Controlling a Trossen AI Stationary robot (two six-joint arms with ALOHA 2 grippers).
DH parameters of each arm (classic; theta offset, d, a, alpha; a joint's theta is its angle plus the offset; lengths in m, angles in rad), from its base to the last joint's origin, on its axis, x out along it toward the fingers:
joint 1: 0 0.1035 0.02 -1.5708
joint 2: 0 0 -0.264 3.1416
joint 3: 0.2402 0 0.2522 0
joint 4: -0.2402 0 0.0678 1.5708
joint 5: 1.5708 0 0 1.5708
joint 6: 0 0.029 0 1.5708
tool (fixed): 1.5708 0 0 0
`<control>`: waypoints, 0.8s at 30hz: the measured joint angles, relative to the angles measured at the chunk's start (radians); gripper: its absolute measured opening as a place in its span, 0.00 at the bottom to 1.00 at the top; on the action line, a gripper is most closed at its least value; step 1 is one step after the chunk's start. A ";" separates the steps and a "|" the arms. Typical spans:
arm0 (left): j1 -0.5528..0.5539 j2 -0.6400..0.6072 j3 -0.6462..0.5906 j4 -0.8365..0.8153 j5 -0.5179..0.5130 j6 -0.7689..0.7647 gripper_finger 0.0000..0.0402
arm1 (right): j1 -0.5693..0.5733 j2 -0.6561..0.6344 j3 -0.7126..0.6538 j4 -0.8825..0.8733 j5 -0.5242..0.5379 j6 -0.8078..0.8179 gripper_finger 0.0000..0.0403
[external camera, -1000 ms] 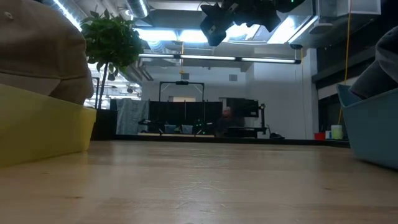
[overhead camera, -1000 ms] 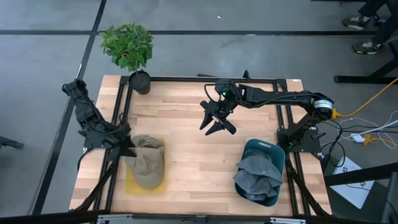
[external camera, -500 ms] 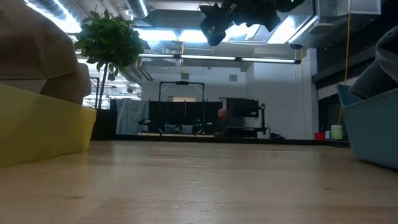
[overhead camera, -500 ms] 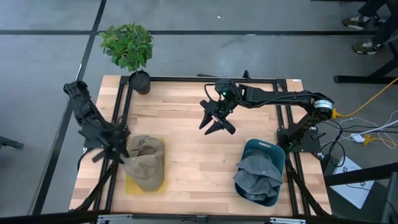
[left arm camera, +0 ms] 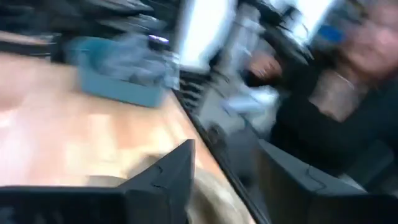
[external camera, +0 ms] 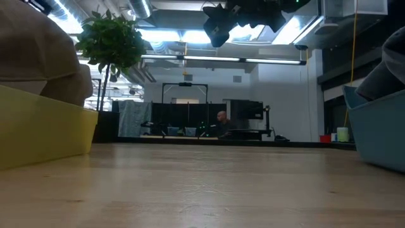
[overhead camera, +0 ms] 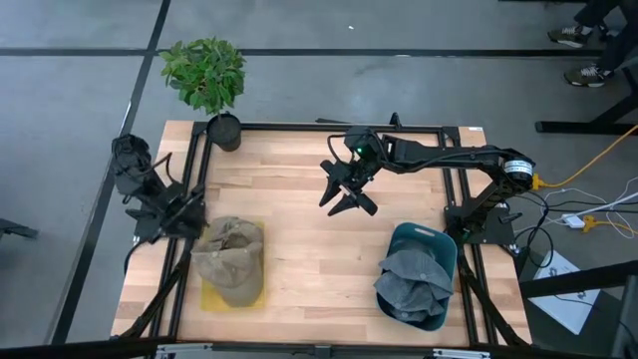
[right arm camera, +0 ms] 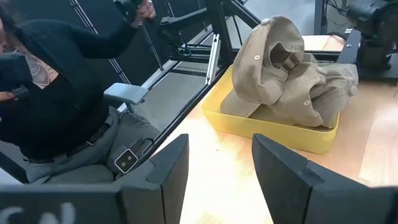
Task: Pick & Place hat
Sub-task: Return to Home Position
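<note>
wooden table (overhead camera: 309, 239), crumpled brown caps (overhead camera: 231, 254) heaped in yellow bin (overhead camera: 212, 296)

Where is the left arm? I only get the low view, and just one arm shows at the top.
Observer: The left gripper hangs at the left edge of the table, beside the yellow bin.
Operator: Holding anything?
Observer: No, its fingers are open and empty.
Operator: Which arm am I seeing?
Observer: That is the right gripper, open above the table's middle.
</note>
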 joint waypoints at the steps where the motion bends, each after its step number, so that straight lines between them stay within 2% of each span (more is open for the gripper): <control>1: 0.002 0.004 -0.014 0.041 -0.047 -0.042 0.40 | 0.000 0.000 0.000 -0.001 0.000 0.000 0.43; 3: 0.005 0.014 -0.057 0.134 -0.067 -0.080 0.40 | 0.000 0.000 0.000 -0.005 -0.001 -0.006 0.43; 5: 0.004 0.018 -0.129 0.224 -0.061 -0.030 0.39 | -0.001 0.000 0.000 -0.009 0.000 -0.022 0.43; 7: 0.004 0.007 -0.210 0.396 -0.031 0.087 0.39 | -0.001 0.000 0.000 -0.008 -0.001 -0.039 0.43; 10: 0.004 0.000 -0.327 0.616 0.076 0.284 0.39 | -0.001 0.000 0.000 -0.008 -0.002 -0.060 0.43; 12: 0.004 0.000 -0.383 0.679 0.096 0.341 0.39 | -0.001 0.000 0.000 -0.008 -0.003 -0.071 0.43; 16: 0.005 -0.001 -0.440 0.755 -0.021 0.391 0.39 | -0.001 0.000 0.000 -0.007 -0.006 -0.075 0.43; 20: 0.007 -0.001 -0.450 0.863 0.014 0.506 0.39 | -0.001 0.000 0.000 -0.007 -0.010 -0.075 0.43; 24: 0.036 -0.001 -0.470 0.892 0.018 0.491 0.39 | -0.001 0.000 0.000 -0.007 -0.010 -0.075 0.43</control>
